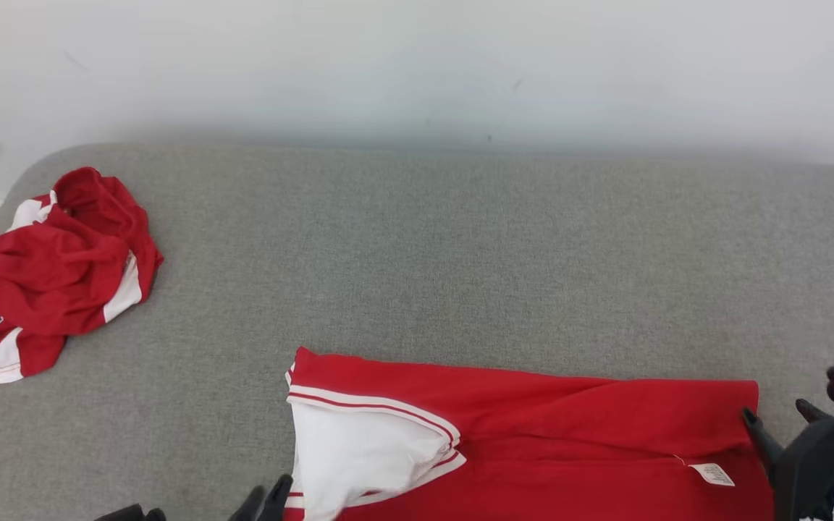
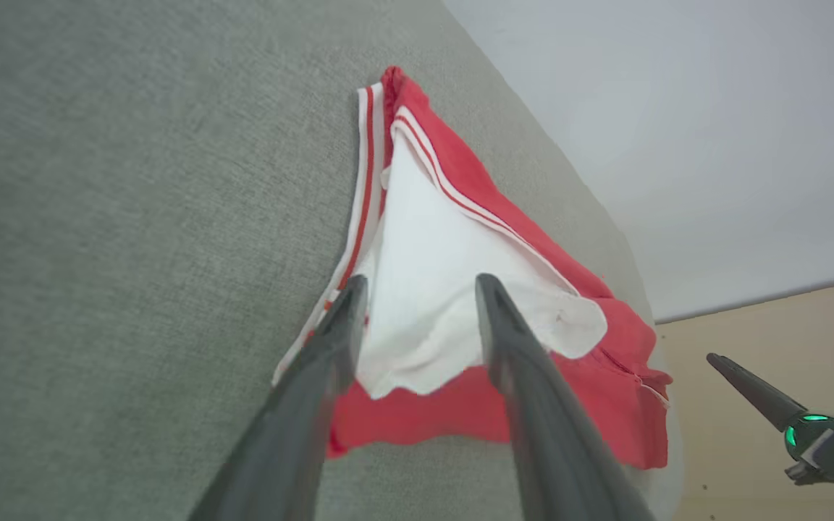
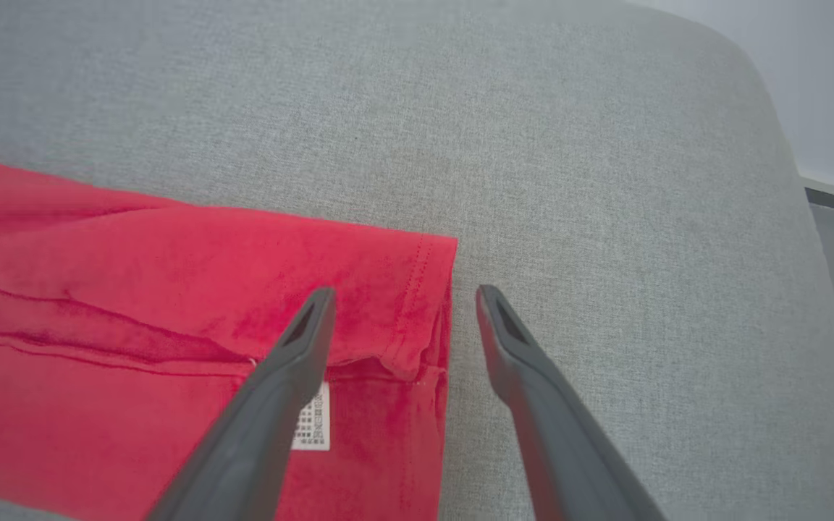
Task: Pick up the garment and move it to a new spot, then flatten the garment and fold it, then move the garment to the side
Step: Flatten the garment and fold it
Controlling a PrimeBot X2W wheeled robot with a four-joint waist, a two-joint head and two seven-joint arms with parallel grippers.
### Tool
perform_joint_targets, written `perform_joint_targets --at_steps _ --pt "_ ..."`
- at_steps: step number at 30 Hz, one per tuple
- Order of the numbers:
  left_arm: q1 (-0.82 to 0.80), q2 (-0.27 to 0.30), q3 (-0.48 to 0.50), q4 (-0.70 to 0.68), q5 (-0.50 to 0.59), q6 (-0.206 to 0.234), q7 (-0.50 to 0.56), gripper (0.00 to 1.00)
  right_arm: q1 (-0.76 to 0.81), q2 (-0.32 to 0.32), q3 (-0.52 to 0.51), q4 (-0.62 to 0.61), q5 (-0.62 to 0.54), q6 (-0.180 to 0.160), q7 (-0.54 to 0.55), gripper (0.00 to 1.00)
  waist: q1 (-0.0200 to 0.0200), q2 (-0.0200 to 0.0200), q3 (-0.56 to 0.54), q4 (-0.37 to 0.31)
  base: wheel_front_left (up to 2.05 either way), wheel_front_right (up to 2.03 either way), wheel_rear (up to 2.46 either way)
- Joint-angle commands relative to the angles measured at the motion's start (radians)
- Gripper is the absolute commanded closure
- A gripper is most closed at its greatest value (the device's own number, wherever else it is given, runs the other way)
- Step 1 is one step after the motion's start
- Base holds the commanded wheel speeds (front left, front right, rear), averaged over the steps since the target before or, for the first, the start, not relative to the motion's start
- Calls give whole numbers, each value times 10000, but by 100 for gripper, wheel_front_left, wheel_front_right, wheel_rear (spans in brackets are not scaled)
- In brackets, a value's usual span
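Observation:
The garment (image 1: 533, 441) is red with a white side panel and striped trim. It lies flat and folded over along the front edge of the grey padded surface (image 1: 460, 253). My left gripper (image 1: 270, 493) sits at the garment's left end. In the left wrist view it (image 2: 420, 289) is open, fingers apart over the white panel (image 2: 431, 275) and gripping nothing. My right gripper (image 1: 777, 412) is at the garment's right hem. The right wrist view shows it (image 3: 404, 295) open, straddling the hem corner (image 3: 424, 304), with a white label (image 3: 312, 427) beside the left finger.
A second red and white garment (image 1: 55, 275) with lettering lies crumpled at the far left of the surface. A pale wall (image 1: 417, 65) runs behind it. Grey floor (image 2: 764, 325) lies past the surface's rounded end.

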Motion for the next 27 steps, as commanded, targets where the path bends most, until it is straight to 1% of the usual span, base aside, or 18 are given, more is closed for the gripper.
perform_joint_targets --at_steps 1,5,7,9,12,13,15,19,22,24,27 --pt "121 -51 25 124 419 -71 -434 0 384 490 -382 -298 -4 11 -378 0 1 0 -291 91 0 0 0" --pt "169 -180 34 459 1103 -125 -1367 0 891 1431 -919 -811 -20 11 -1140 0 1 0 -503 81 0 0 0" --pt "161 -230 183 620 1644 -13 -2030 0 996 2044 -1230 -969 5 11 -1639 0 1 0 -622 66 0 0 0" --pt "166 -378 386 703 2200 87 -2431 0 1073 2696 -1546 -1026 80 11 -2274 0 1 0 -731 67 0 0 0" --pt "130 -679 1150 567 3293 286 -2633 0 1198 3159 -1703 -831 158 11 -3221 0 1 0 -886 105 0 0 0" --pt "130 -679 1150 567 3293 286 -2633 0 1198 3159 -1703 -831 158 11 -3221 0 1 0 -886 105 0 0 0" --pt "224 -984 1850 286 4340 288 -2638 0 1289 3333 -1627 -482 172 11 -3782 0 1 0 -1006 139 0 0 0" --pt "545 -1636 3201 -235 6313 399 -2638 0 1277 3422 -1471 230 92 11 -4901 0 1 0 -1201 186 0 0 0" --pt "815 -2035 4075 -487 7432 364 -2640 0 1150 3459 -1337 717 271 11 -5673 0 1 0 -1313 177 0 0 0" --pt "996 -2231 4573 -513 7969 283 -2641 0 1045 3471 -1180 1063 330 11 -6057 0 1 0 -1364 143 0 0 0" --pt "1240 -2345 4951 -298 8519 104 -2641 0 898 3465 -1070 1502 315 11 -6401 0 1 0 -1423 113 0 0 0"
